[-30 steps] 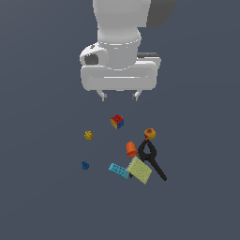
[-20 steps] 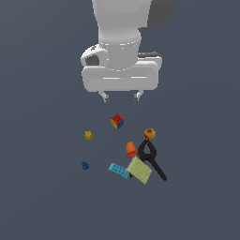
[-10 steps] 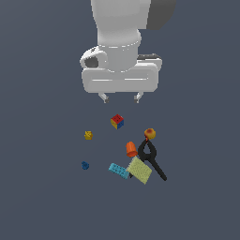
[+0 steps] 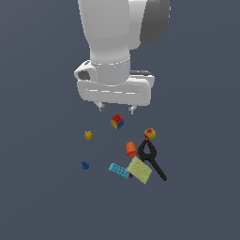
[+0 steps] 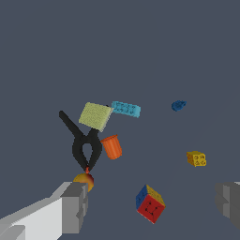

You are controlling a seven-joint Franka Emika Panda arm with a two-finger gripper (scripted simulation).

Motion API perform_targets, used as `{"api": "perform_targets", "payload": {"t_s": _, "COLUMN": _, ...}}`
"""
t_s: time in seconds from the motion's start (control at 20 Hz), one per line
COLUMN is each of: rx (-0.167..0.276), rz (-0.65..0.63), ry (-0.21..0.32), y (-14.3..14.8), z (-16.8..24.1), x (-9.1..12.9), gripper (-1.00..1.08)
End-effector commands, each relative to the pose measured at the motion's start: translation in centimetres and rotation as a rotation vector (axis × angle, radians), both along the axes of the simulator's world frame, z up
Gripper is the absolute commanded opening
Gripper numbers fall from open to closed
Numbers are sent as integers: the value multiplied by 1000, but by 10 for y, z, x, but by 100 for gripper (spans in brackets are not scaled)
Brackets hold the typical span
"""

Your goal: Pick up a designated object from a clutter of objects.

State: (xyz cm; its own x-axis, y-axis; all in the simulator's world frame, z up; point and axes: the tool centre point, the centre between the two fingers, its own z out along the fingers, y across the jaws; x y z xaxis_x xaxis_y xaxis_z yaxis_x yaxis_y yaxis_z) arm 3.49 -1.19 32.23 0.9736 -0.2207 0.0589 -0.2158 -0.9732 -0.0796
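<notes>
From the exterior view I have the pincer (image 4: 116,108) hanging high over the desk (image 4: 42,201), its 2 fingertips spread apart with nothing between them — open and empty, which suits an approach not yet committed. I take the multicoloured cube (image 4: 117,121) as my landmark: it sits almost under the fingertips. The dark blue block (image 4: 85,165) I want lies well apart from the cube, toward the exterior view's left and nearer the camera, out on its own. That isolation should help, since the fingers could close on it without nudging neighbours. The yellow piece (image 4: 88,135) sits between it and the cube; the cyan brick (image 4: 118,170) is near the block on the cube's side.

In the wrist view the 2 fingers (image 5: 75,207) frame the scene wide apart. The blue block (image 5: 178,105) shows beyond the cube (image 5: 150,203), past the yellow piece (image 5: 196,159) — so I judge the arm must travel over before descending. The black clamp (image 5: 86,145), orange cup (image 5: 112,146) and pale square (image 5: 95,116) crowd together away from it.
</notes>
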Motion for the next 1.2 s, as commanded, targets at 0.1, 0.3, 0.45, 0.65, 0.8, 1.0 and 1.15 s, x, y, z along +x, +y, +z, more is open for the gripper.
{"api": "perform_targets", "payload": {"t_s": 0.1, "rx": 13, "rz": -130, "ry": 16, "y": -13, "z": -19, "x": 13, "gripper": 100}}
{"api": "perform_targets", "payload": {"t_s": 0.3, "rx": 23, "rz": -262, "ry": 31, "y": -27, "z": -39, "x": 26, "gripper": 100}}
{"api": "perform_targets", "payload": {"t_s": 0.45, "rx": 28, "rz": -362, "ry": 43, "y": -38, "z": -55, "x": 34, "gripper": 100}}
{"api": "perform_targets", "payload": {"t_s": 0.65, "rx": 32, "rz": -494, "ry": 57, "y": -53, "z": -77, "x": 45, "gripper": 100}}
{"api": "perform_targets", "payload": {"t_s": 0.8, "rx": 33, "rz": -593, "ry": 67, "y": -64, "z": -94, "x": 51, "gripper": 100}}
{"api": "perform_targets", "payload": {"t_s": 1.0, "rx": 32, "rz": -724, "ry": 80, "y": -80, "z": -118, "x": 59, "gripper": 100}}
{"api": "perform_targets", "payload": {"t_s": 1.15, "rx": 29, "rz": -822, "ry": 88, "y": -92, "z": -135, "x": 64, "gripper": 100}}
